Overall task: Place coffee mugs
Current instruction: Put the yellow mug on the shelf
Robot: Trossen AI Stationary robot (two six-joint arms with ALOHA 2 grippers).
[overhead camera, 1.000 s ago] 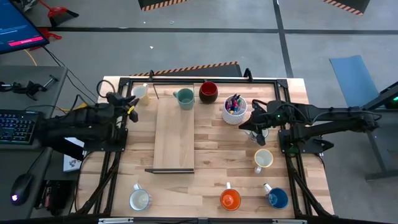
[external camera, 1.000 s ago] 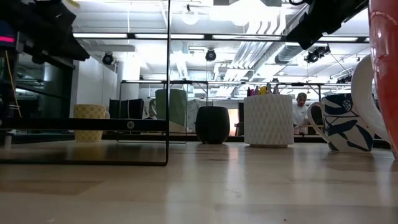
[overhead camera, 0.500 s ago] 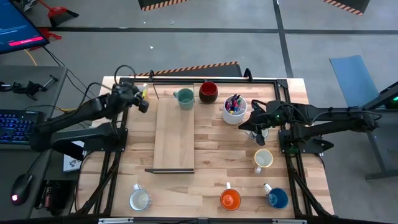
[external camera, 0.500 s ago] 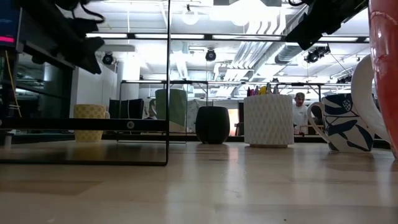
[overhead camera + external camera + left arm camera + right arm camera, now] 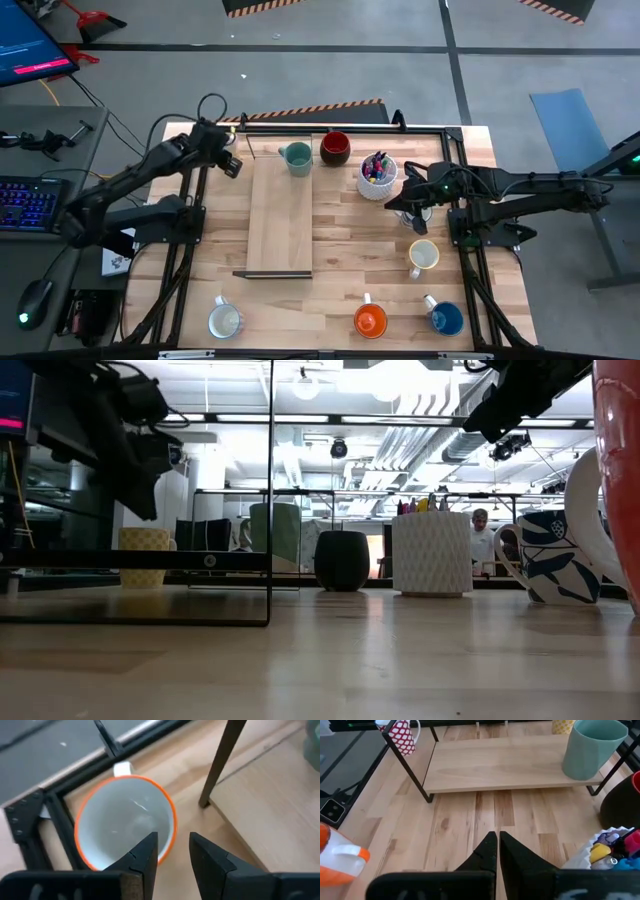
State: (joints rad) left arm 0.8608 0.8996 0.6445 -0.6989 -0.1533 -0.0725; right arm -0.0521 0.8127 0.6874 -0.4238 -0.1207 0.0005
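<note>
Mugs sit spread over the wooden table (image 5: 340, 250), and the left gripper (image 5: 172, 851) hangs just above one of them at the far left corner. Its two fingers (image 5: 145, 852) are parted with nothing between them, held over the near rim of a white mug with an orange rim (image 5: 125, 822), whose small handle points away from the gripper. This mug stands by the black frame (image 5: 35, 825) at the table edge, just beside the thin black leg (image 5: 220, 762) of a low wooden shelf (image 5: 281, 215). From the low view the same mug shows as a pale yellow checked mug (image 5: 145, 557) behind the shelf's bar.

The right gripper (image 5: 496, 851) waits over the right side of the table with its fingers pressed together and empty, near a white cup of coloured pens (image 5: 377, 176).

On the far end of the shelf stands a teal mug (image 5: 296, 157), and just beside it, off the shelf, a dark red mug (image 5: 335, 148). A cream mug (image 5: 423, 256) sits right of centre. Along the near edge are a white mug (image 5: 224, 320), an orange mug (image 5: 370, 320) and a blue mug (image 5: 445, 318). The right wrist view also shows a red-and-white patterned mug (image 5: 400, 737).
</note>
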